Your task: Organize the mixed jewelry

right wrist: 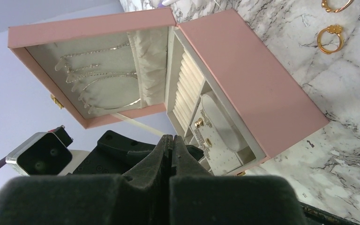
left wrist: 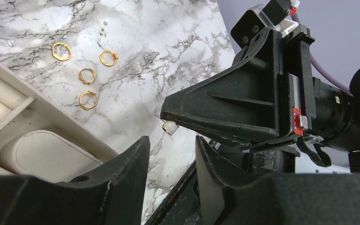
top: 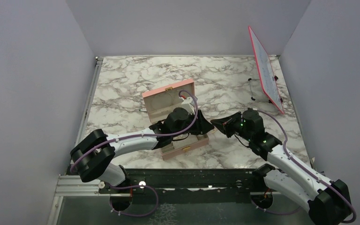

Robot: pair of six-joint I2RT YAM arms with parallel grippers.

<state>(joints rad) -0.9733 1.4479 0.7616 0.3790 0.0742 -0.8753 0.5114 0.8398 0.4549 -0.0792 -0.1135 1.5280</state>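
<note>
Several gold rings (left wrist: 88,100) of the mixed jewelry lie on the marble beside the open pink box (left wrist: 37,101); two of these rings (right wrist: 330,39) also appear in the right wrist view. My right gripper (left wrist: 165,116) is shut on a small white, gold-set earring piece (left wrist: 169,127) that sticks out at its tip. My left gripper (left wrist: 172,139) is open, and its fingertips stand just below that piece without touching it. From above, the two grippers, left (top: 205,125) and right (top: 214,123), meet tip to tip at the box's (top: 168,96) right side. The right wrist view hides the piece behind my shut right gripper (right wrist: 172,137).
The box lid (right wrist: 98,61) stands up with thin chains on its lining, and earrings sit on a pad (right wrist: 215,140) inside the box. A pink-framed board (top: 265,70) leans at the back right. The table's dark front rail (left wrist: 183,197) runs well clear of my left fingers.
</note>
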